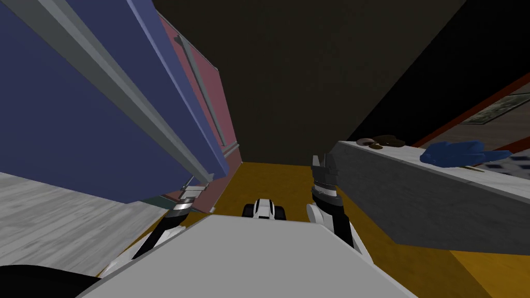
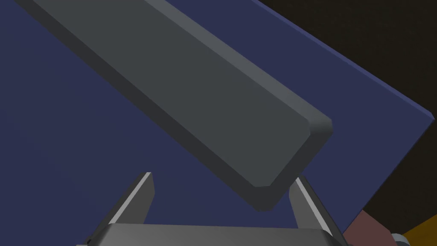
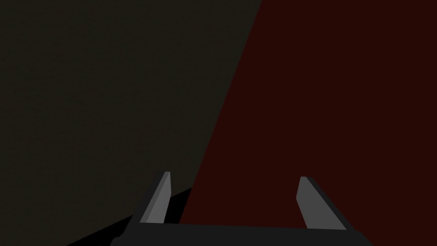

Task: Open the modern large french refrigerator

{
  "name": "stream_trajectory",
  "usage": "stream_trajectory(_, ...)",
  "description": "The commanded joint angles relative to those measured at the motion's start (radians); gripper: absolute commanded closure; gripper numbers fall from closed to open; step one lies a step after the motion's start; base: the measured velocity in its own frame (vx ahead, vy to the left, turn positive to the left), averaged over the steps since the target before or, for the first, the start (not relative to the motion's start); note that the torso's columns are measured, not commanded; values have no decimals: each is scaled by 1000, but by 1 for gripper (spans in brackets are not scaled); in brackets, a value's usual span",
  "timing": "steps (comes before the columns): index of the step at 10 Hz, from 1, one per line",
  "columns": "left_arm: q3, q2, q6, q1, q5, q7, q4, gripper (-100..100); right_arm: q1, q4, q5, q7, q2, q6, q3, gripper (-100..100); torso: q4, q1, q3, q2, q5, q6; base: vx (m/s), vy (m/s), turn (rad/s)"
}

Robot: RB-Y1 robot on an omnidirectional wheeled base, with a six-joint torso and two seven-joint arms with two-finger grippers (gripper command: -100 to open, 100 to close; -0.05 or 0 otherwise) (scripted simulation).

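The refrigerator's blue door (image 1: 77, 103) slants across the left of the head view, with a long grey bar handle (image 1: 129, 103) running down it. Beside it is a reddish door (image 1: 212, 98) with its own thin handle (image 1: 199, 77). My left gripper (image 1: 190, 187) is at the lower end of the blue door's handle. In the left wrist view that gripper (image 2: 224, 194) is open, and the handle's rounded end (image 2: 264, 188) reaches down between the fingers, close to one fingertip (image 2: 304, 192), without being pressed. My right gripper (image 1: 323, 165) is raised beside the counter, open (image 3: 234, 196) and holding nothing.
A grey counter (image 1: 414, 207) runs along my right, carrying a blue object (image 1: 455, 152) and brown items (image 1: 383, 140). The yellow floor (image 1: 269, 178) forms a narrow lane between the refrigerator and the counter, ending at a dark wall (image 1: 310, 77).
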Motion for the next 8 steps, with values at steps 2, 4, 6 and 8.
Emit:
stream_trajectory(2, 25, 60, 9, 27, 29, 46, -32, -100, 0, 0, 0, 0, 0, 0, 0, 0, 3, 3, 2, 4, -1, 1, 36, -45, 13)
stream_trajectory(4, 36, 90, 17, 43, 43, 67, -49, -100, 0, 0, 0, 0, 0, 0, 0, 0, 6, -1, 5, 11, -5, -3, 24, -45, 6)
stream_trajectory(6, 23, 81, 24, 44, 36, 65, -28, 0, 0, 0, 0, 0, 0, 0, 0, 0, 6, -3, 8, 15, -4, -3, 16, -6, 3)
stream_trajectory(8, 19, 79, 31, 47, 35, 64, -24, 0, 0, 0, 0, 0, 0, 0, 0, 0, 3, 0, 6, 11, -1, -3, 0, 0, 0)
